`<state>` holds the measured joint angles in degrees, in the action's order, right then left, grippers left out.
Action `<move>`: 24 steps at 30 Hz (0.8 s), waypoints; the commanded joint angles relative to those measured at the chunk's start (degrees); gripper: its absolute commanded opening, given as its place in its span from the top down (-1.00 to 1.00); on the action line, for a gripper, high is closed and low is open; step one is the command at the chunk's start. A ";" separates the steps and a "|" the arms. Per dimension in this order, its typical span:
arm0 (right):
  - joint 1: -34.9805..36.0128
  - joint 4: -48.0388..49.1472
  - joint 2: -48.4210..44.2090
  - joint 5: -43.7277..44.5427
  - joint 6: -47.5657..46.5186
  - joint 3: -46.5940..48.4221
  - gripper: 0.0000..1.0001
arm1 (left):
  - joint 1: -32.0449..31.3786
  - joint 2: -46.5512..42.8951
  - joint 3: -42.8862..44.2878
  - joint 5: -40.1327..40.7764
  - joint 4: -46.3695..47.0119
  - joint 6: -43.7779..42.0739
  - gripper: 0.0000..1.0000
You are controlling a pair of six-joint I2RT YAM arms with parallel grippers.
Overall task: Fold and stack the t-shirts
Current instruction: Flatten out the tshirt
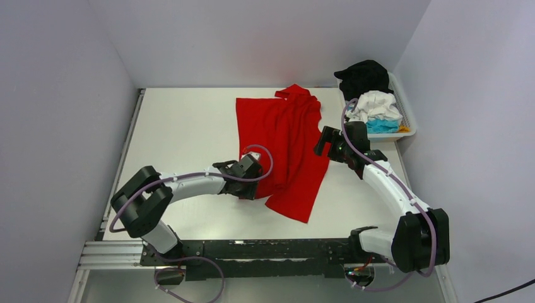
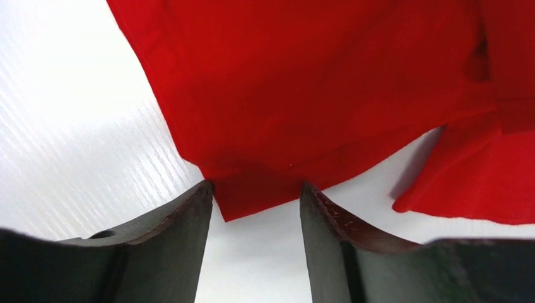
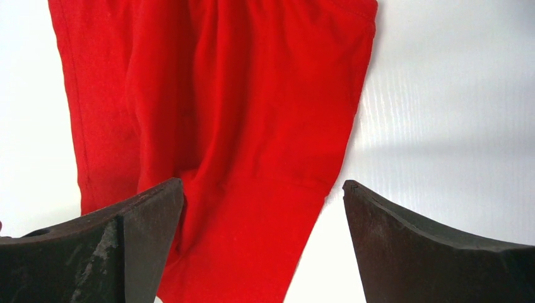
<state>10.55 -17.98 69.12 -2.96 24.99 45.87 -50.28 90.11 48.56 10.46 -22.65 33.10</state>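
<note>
Left fingers point(image 2: 164, 233) apart, low over desk point(image 1: 183, 126), straddling corner of red t-shirt point(image 1: 284, 139); not pinched yet. We see the shirt spread mid-desk, creased. Right fingers point(image 3: 132, 240) wide open above its right edge, holding nothing. We judge cloth light, limp, prone to bunching: pinch 2 corners at edge, lift together. Black, white, turquoise t-shirts point(image 1: 378, 104) heaped in basket point(image 1: 409, 120), far right.

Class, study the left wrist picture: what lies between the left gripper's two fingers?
A corner of the red t-shirt pokes between the fingertips of the left gripper, with bare table below; the left wrist view shows this.
</note>
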 commanded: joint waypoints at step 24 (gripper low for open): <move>27.31 -20.52 -0.40 6.78 5.72 -3.53 -0.99 | 4.60 -0.41 -0.98 10.96 -6.83 6.24 1.00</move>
<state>28.69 -28.29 66.76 0.03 24.80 43.81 -47.48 91.77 50.04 17.26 -24.75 36.80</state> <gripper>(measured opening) 0.997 0.022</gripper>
